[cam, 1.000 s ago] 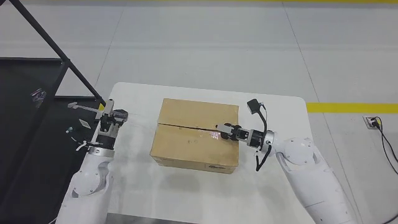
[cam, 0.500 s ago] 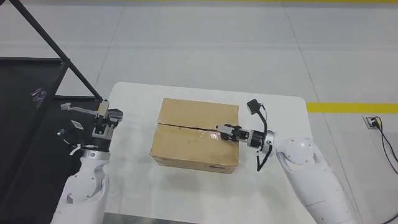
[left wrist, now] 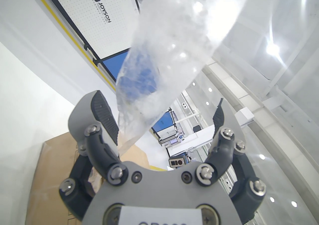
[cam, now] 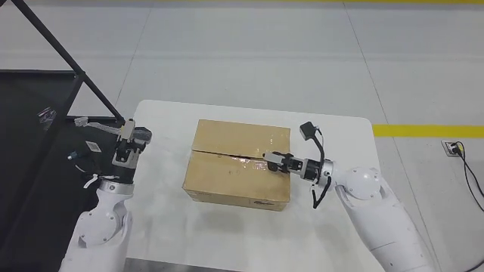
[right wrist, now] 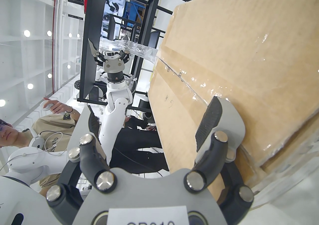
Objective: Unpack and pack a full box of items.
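Box (cam: 238, 162) sits shut on table (cam: 166, 117) middle. Your right gripper (cam: 268, 159) rests on box top near right edge, jaws wide, holding nothing. Your left gripper (cam: 127, 131) at table's left edge, jaws wide; clear tape strip (left wrist: 174, 36) lies against one pad.

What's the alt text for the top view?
A closed cardboard box sits in the middle of a white table. The right gripper is over the box's top seam; the left gripper is at the table's left edge, with a clear tape strip trailing off it.
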